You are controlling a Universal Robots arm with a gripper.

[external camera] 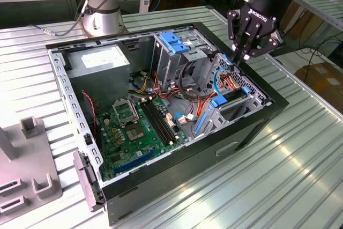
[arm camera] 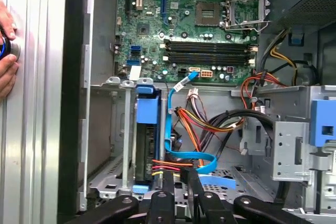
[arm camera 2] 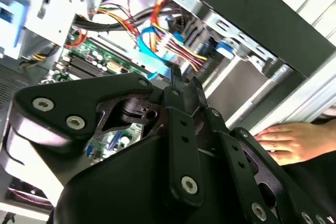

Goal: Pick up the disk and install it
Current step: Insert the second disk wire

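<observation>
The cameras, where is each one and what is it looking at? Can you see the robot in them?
Exterior view: off the arm, above the table, looking down into the open computer case; the arm and gripper hang over the case's right end in this view.
First wrist view: on the arm, looking past the fingertips at the disk standing in its bay, with the motherboard beyond.
Second wrist view: on the arm, behind the gripper's black body; a person's hand rests outside the case.
All three share the blue cable.

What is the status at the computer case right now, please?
Gripper shut and empty, above the case's front corner. Disk seated on edge in its bay, blue carrier showing. Blue data cable and power wires beside it; a hand rests outside the case.
</observation>
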